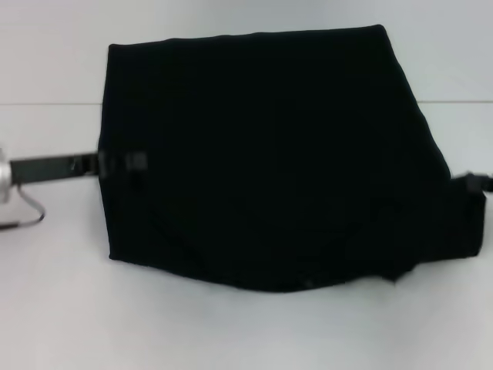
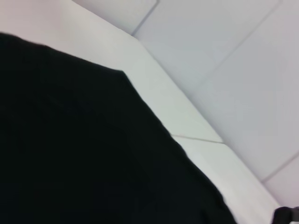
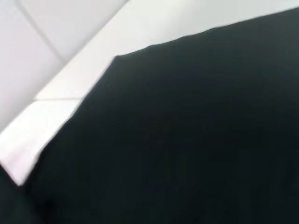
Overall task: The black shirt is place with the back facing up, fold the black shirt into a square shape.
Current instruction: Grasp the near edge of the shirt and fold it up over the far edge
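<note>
The black shirt [image 1: 269, 154] covers most of the white table [image 1: 62, 316], with a curved seam across its near half and a rounded near edge. My left gripper [image 1: 132, 163] reaches in from the left and is shut on the black shirt's left edge. At the right edge my right gripper [image 1: 471, 183] is shut on a bunched part of the fabric. Both sets of fingers are largely lost against the black cloth. Black fabric [image 2: 70, 154] fills much of the left wrist view, and the shirt [image 3: 187, 140] likewise fills the right wrist view.
A strip of bare tabletop [image 1: 246, 339] runs along the near side, and more lies on the left [image 1: 46, 262]. The table's far edge [image 2: 154, 84] shows in the left wrist view, with tiled floor [image 2: 233, 56] beyond it.
</note>
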### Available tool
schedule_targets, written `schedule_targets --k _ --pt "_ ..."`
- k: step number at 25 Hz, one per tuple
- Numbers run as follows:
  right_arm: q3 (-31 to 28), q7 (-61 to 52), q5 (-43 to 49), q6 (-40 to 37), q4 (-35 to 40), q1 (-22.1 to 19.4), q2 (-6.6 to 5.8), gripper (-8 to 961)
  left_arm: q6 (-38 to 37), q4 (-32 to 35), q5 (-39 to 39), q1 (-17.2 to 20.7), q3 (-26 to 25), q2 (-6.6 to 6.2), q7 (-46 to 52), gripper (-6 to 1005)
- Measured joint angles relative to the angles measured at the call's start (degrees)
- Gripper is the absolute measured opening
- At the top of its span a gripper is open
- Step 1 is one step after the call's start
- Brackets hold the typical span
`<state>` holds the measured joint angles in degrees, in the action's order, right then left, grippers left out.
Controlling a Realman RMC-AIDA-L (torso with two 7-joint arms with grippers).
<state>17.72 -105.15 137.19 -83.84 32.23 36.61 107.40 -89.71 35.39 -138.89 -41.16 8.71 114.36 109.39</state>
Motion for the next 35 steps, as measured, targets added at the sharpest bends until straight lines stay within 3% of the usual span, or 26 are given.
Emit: schedule_targets --k 3,12,17,20,25,31,35 --pt "1.0 -0.1 0.1 7.1 -2.6 3.5 0.09 54 7.1 -1.4 0.0 -2.9 1.4 -0.13 0.7 27" --pt "4.2 -1.4 -0.2 31.4 -9.7 14.8 1.84 55 27.8 -5.8 0.0 -9.0 6.1 -0.83 0.5 27" --pt "5.8 -1.2 -0.3 41.6 -11.0 19.2 3.36 55 39.0 -8.4 0.0 -11.6 9.9 -0.90 0.6 26" --pt "6.0 -1.0 -0.3 44.8 -12.0 20.5 3.81 54 41.3 -8.9 0.0 -12.6 10.7 -0.83 0.3 26" --pt "6.5 -0.8 -0.3 48.7 -13.7 21.0 4.33 55 45.6 -9.8 0.0 -12.8 12.2 0.34 0.2 27" --pt "6.6 -1.4 -0.3 51.2 -14.5 20.8 5.29 123 49.7 -11.2 0.0 -12.5 15.1 1.92 0.2 63" --pt "6.6 -1.4 -0.3 51.5 -14.5 20.5 5.67 168 51.1 -12.0 -0.1 -12.5 16.9 2.16 0.4 92"
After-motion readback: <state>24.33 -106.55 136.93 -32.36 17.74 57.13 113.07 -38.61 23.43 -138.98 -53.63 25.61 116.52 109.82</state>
